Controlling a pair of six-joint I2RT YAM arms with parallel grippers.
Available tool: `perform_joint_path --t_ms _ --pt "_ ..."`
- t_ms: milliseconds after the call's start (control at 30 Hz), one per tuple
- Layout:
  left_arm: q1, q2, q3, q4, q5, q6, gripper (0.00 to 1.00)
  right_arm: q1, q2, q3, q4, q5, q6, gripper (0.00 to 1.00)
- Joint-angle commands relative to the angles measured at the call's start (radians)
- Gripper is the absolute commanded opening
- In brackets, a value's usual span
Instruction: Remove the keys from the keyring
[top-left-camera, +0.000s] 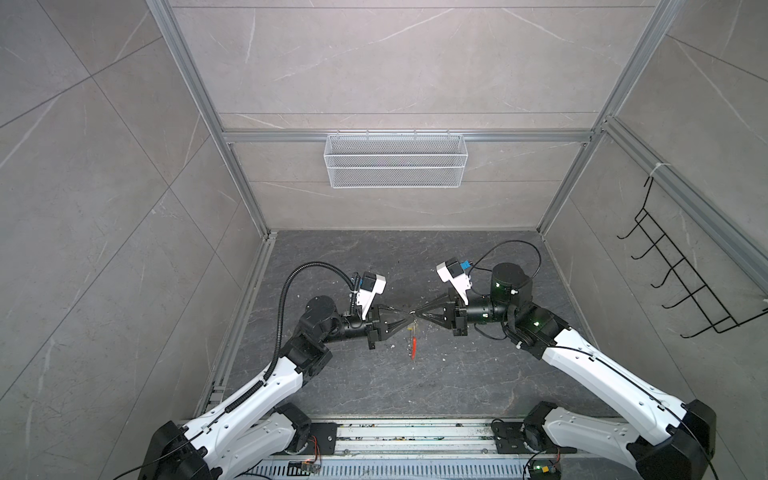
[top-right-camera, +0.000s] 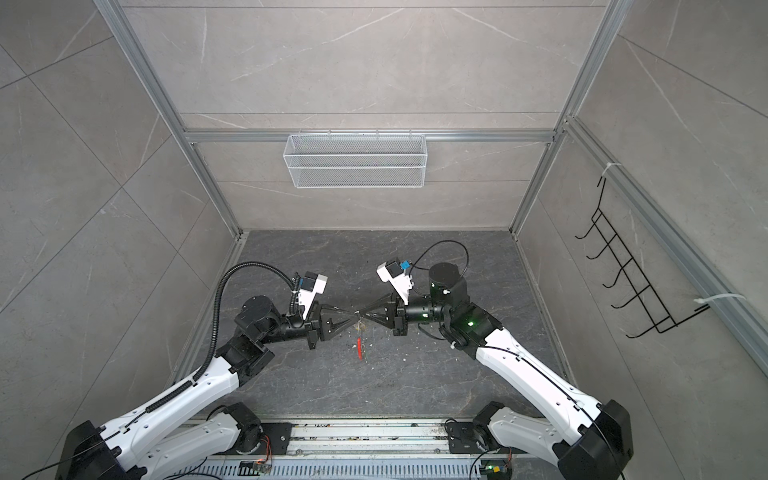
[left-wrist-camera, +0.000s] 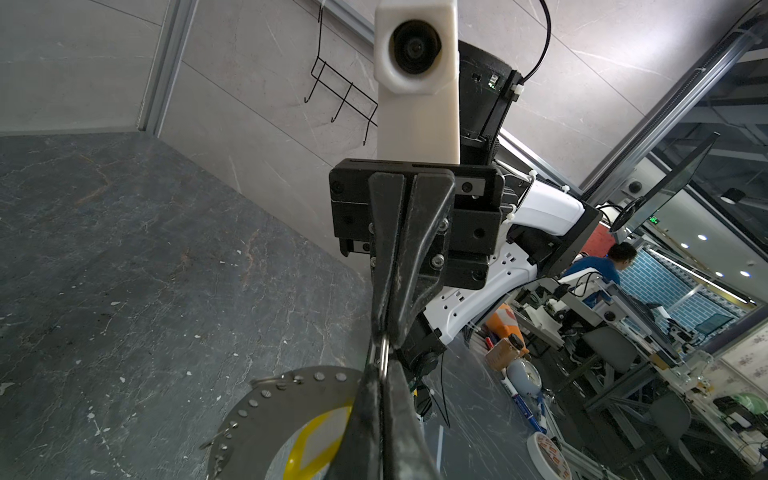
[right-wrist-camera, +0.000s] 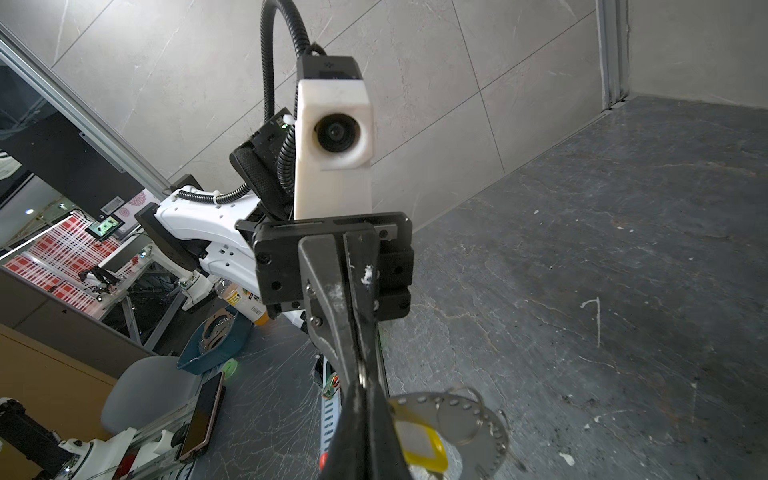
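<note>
Grey keyring (left-wrist-camera: 266, 415) is dangling below my left gripper (left-wrist-camera: 380, 376) and right gripper (right-wrist-camera: 361, 388), both pinching it; yellow key (right-wrist-camera: 419, 442) needs sliding off.

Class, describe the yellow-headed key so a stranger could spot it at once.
Above the dark tabletop, the left gripper and right gripper meet tip to tip, pinching a thin metal ring. Below hangs the keyring, a grey hole-dotted band. The key by it has a yellow plastic head; the nearby curved piece is red.
</note>
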Motion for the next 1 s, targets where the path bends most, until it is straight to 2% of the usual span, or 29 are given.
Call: perform_joint_path --t_ms 0,133,267,400,500,567,667,700,800,967 --pt "0.004 -0.017 0.004 0.066 -0.024 0.019 0.00 0.000 0.005 0.006 0.048 -0.053 0.030 0.15" --pt "0.004 -0.018 0.004 0.070 -0.028 0.017 0.00 0.001 0.005 -0.001 0.051 -0.054 0.029 0.21" --pt "0.004 -0.014 0.005 0.078 -0.029 0.013 0.00 0.003 0.008 -0.007 0.058 -0.054 0.031 0.14" --pt "0.005 -0.012 0.004 0.087 -0.030 0.007 0.00 0.009 0.019 -0.009 0.062 -0.054 0.033 0.15" --pt "0.004 -0.012 0.006 0.089 -0.029 0.006 0.00 0.011 0.020 -0.010 0.058 -0.042 0.029 0.09" --pt "0.004 -0.010 0.007 0.089 -0.024 0.004 0.00 0.012 0.019 -0.009 0.053 -0.030 0.028 0.00" --pt "0.004 -0.013 0.008 0.075 -0.025 0.003 0.00 0.012 0.008 -0.004 0.025 -0.004 0.013 0.00" --pt "0.005 -0.016 0.010 0.064 -0.027 0.003 0.01 0.012 0.004 0.004 0.001 -0.001 -0.002 0.00" --pt "0.005 -0.041 0.007 0.022 -0.040 0.016 0.17 0.012 -0.001 0.041 -0.094 0.008 -0.054 0.00" --pt "0.006 -0.073 -0.008 -0.030 -0.054 0.022 0.21 0.012 0.003 0.080 -0.187 0.009 -0.109 0.00"
